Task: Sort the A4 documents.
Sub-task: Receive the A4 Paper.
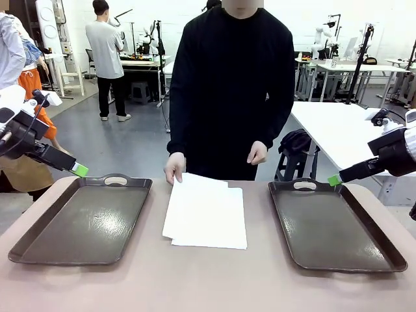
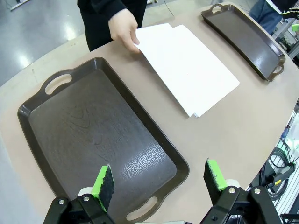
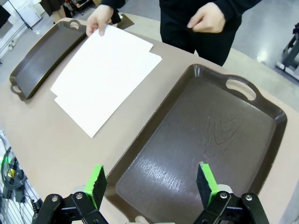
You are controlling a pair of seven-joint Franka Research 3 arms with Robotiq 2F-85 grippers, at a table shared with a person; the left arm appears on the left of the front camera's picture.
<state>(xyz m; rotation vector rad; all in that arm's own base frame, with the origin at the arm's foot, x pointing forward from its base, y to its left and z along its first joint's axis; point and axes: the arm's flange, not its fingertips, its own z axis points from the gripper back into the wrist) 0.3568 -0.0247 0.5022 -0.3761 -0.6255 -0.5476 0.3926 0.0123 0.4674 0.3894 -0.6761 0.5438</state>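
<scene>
Plain white A4 paper sheets (image 1: 207, 214) overlapping, lower ones showing just edges, number unclear, left robot hand (image 1: 79, 170) with second finger hidden in front view, dark brown plastic tray (image 3: 205, 135) with near end cut off in right wrist view

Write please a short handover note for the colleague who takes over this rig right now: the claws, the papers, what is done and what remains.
Left claw: open, holding nothing, raised near the left tray.
Right claw: open, holding nothing, raised near the right tray.
A4 documents: a small, slightly fanned stack flat on the table, between the two trays.
Person's hand: at the far corner of the stack, apparently touching it.
Done: nothing, no sheet lies in a tray yet.
Left: every sheet is to be sorted.
</scene>
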